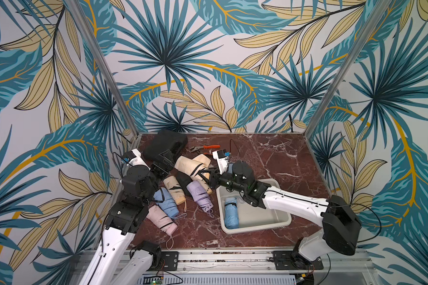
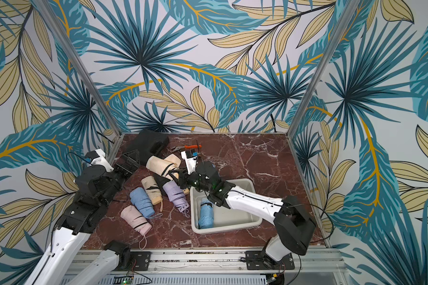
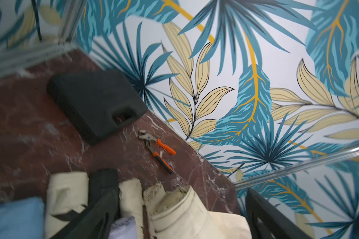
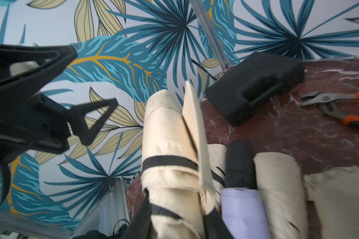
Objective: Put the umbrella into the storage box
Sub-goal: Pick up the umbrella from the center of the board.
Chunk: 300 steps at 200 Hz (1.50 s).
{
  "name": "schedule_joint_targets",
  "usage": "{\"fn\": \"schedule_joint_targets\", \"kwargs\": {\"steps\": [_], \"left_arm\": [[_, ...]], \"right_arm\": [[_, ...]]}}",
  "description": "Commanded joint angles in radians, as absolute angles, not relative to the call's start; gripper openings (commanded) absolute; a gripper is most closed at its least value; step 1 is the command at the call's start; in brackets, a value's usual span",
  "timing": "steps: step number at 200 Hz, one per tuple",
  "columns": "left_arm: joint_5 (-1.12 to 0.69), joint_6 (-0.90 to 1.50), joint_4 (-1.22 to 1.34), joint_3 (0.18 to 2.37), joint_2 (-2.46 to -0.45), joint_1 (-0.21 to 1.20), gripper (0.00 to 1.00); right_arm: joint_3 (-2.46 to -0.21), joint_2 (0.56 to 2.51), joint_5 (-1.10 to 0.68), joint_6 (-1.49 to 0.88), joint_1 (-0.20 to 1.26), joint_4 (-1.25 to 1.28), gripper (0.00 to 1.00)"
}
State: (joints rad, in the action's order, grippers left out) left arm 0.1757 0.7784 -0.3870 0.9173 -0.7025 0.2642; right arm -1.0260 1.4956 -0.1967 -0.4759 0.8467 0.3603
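My right gripper [image 1: 206,175] [image 2: 177,174] [image 4: 177,223] is shut on a folded cream umbrella [image 1: 190,164] [image 2: 160,165] [image 4: 170,144] with a black strap, near its nearer end. The grip is just beyond the far left corner of the white storage box [image 1: 257,227] [image 2: 227,228]. My left gripper [image 1: 167,160] [image 2: 130,160] [image 4: 94,76] stands wide open at the umbrella's other end and holds nothing. In the left wrist view that umbrella [image 3: 184,213] shows between the spread fingers [image 3: 263,217]. A blue umbrella [image 1: 231,212] [image 2: 206,214] lies inside the box.
Lilac [image 1: 199,195], black [image 1: 183,182], cream [image 1: 174,190], blue [image 1: 166,202] and pink [image 1: 161,219] umbrellas lie in a heap left of the box. A black case [image 1: 164,144] [image 3: 95,103] and orange-handled pliers [image 1: 205,147] [image 3: 158,149] sit at the back.
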Motion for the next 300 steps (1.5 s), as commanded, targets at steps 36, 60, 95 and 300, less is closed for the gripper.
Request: {"fn": "schedule_joint_targets", "kwargs": {"steps": [36, 60, 95, 300], "left_arm": [[-0.374, -0.106, -0.384, 0.936, -0.673, 0.266, 1.00], [-0.661, -0.317, -0.561, 0.961, -0.695, 0.266, 1.00], [-0.960, -0.411, -0.690, 0.976, -0.758, 0.266, 1.00], [-1.239, -0.469, -0.689, 1.044, -1.040, 0.362, 0.45]], "right_arm": [[-1.270, 1.269, -0.319, 0.201, 0.811, -0.483, 0.24], [-1.347, 1.237, -0.365, 0.315, 0.810, -0.686, 0.25], [-1.409, 1.216, -0.438, 0.397, 0.810, -0.832, 0.25], [-1.705, 1.435, -0.633, 0.491, 0.810, -0.968, 0.26]]}}
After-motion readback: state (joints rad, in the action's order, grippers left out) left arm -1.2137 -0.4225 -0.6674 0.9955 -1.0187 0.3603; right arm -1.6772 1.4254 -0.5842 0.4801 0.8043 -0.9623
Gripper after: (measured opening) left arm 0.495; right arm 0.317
